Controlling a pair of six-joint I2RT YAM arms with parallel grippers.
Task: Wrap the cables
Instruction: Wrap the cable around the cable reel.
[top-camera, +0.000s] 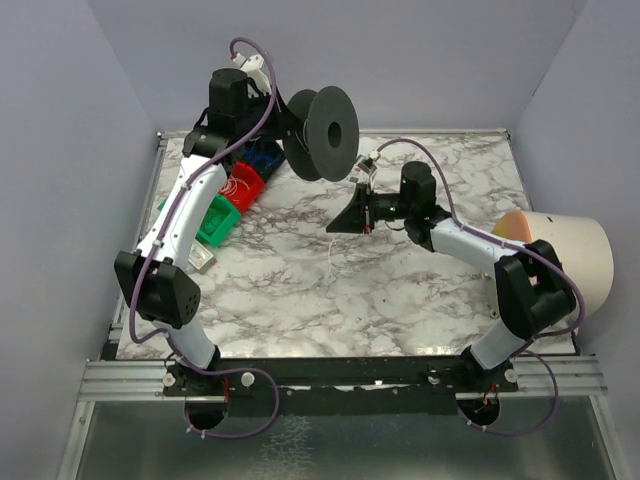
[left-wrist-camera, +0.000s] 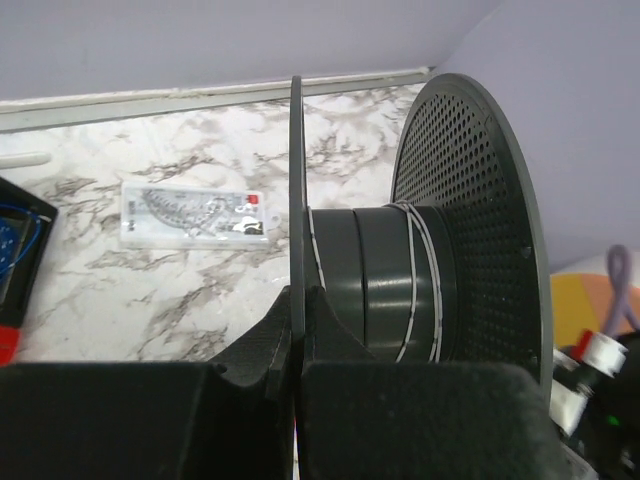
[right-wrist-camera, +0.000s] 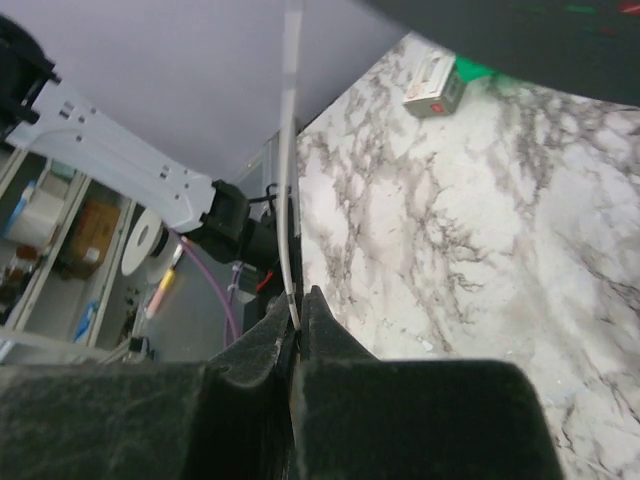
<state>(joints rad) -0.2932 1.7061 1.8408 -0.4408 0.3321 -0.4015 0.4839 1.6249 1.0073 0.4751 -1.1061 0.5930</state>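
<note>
A big black two-flanged spool (top-camera: 325, 130) hangs in the air over the back of the marble table (top-camera: 300, 290), tilted on its side. My left gripper (top-camera: 288, 128) is shut on the edge of the near flange (left-wrist-camera: 297, 190). A thin white cable (left-wrist-camera: 414, 270) runs a few turns around the spool's hub (left-wrist-camera: 375, 285). My right gripper (top-camera: 336, 226) is well above the table's middle, shut on the same white cable (right-wrist-camera: 289, 160), which rises taut from the jaws. A short loose tail of the cable (top-camera: 331, 262) hangs in the air below the gripper.
Red (top-camera: 243, 186), green (top-camera: 216, 222) and blue (top-camera: 262, 158) bins sit at the left behind the left arm. A clear flat box (left-wrist-camera: 190, 215) lies on the marble near them. A large cream cylinder (top-camera: 565, 255) lies at the right edge. Lavender walls enclose the table.
</note>
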